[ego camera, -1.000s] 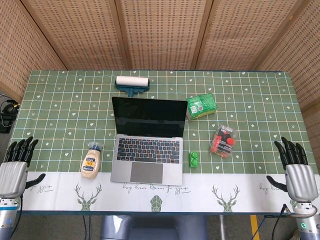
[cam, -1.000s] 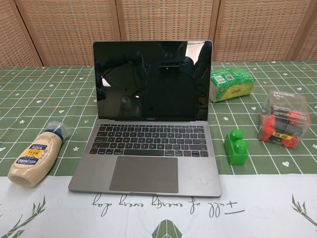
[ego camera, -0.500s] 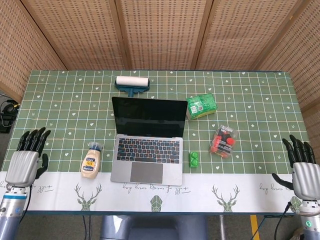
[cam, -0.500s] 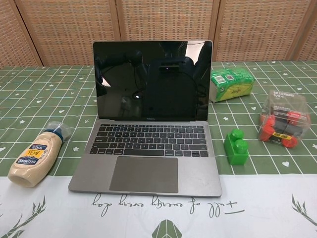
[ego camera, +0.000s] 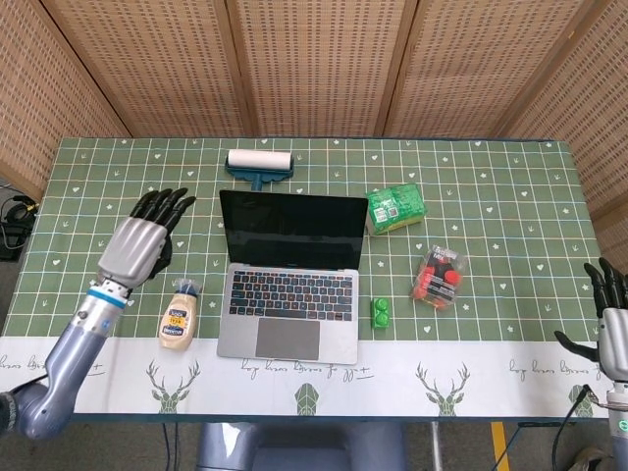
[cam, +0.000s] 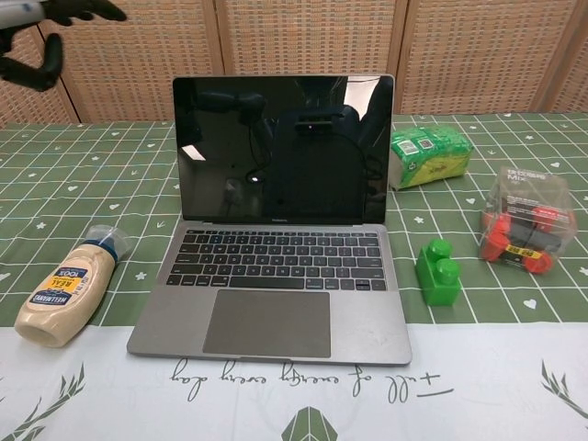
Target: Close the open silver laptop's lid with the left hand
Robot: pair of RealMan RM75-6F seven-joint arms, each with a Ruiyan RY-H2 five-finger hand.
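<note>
The silver laptop [ego camera: 289,294] [cam: 276,294] stands open in the middle of the table, its dark screen [ego camera: 292,230] [cam: 282,152] upright and facing me. My left hand [ego camera: 142,240] is raised above the table left of the screen, fingers spread and holding nothing; the chest view catches its dark fingers [cam: 55,14] at the top left corner. It is apart from the lid. My right hand [ego camera: 613,319] hangs open at the table's right front edge, far from the laptop.
A mayonnaise bottle [ego camera: 179,316] [cam: 64,289] lies left of the laptop, below my left hand. A lint roller [ego camera: 259,164] lies behind the screen. To the right are a green packet [ego camera: 396,207], a green block [ego camera: 378,313] and a clear box of red items [ego camera: 439,278].
My left hand has risen from the front left edge and moved inward toward the laptop's lid. My right hand has slid further right. The laptop has not moved.
</note>
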